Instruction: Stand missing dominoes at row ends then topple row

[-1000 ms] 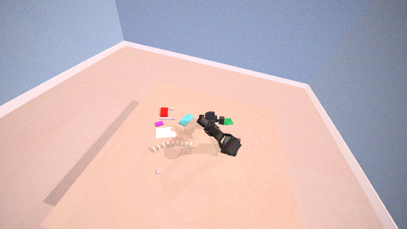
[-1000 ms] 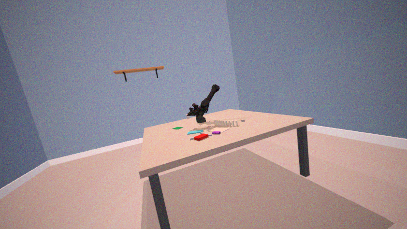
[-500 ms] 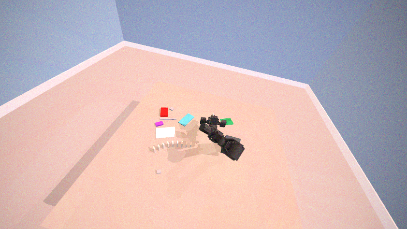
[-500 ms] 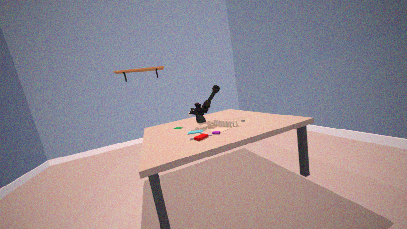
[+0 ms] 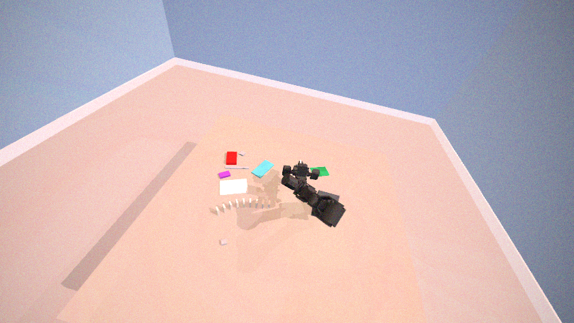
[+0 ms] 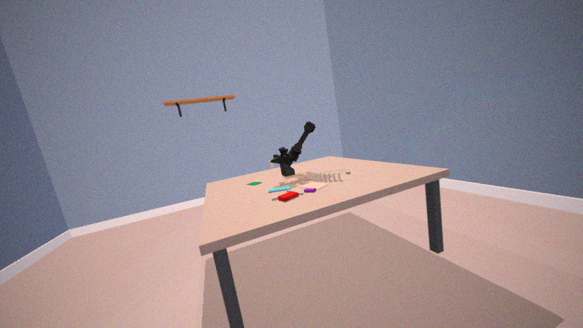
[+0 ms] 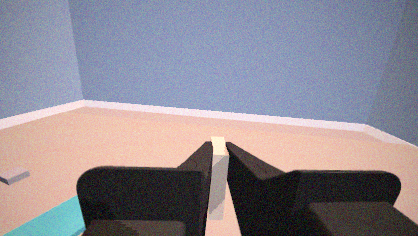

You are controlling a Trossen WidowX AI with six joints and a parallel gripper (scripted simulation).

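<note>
A curved row of several cream dominoes (image 5: 243, 202) (image 6: 322, 176) stands upright on the table. My gripper (image 5: 300, 163) (image 7: 217, 147) is shut on a cream domino (image 6: 271, 164) (image 7: 218, 175), which hangs roughly upright from the fingertips, above the table and away from the row. The gripper is between the cyan slab and the green sheet in the top view. A small pale block (image 5: 223, 242) (image 6: 347, 172) lies on the near side of the row. Another small pale block (image 5: 241, 153) (image 6: 274, 198) (image 7: 15, 175) lies by the red box. The gripper's fingertips are small in the top and exterior views.
A cyan slab (image 5: 262, 168) (image 6: 280, 189) (image 7: 50, 218), red box (image 5: 231, 157) (image 6: 288, 196), purple block (image 5: 224, 174) (image 6: 309, 189), white sheet (image 5: 232, 187) (image 6: 314, 185), thin pale rod (image 5: 236, 167) and green sheet (image 5: 321, 172) (image 6: 254, 183) lie on the table.
</note>
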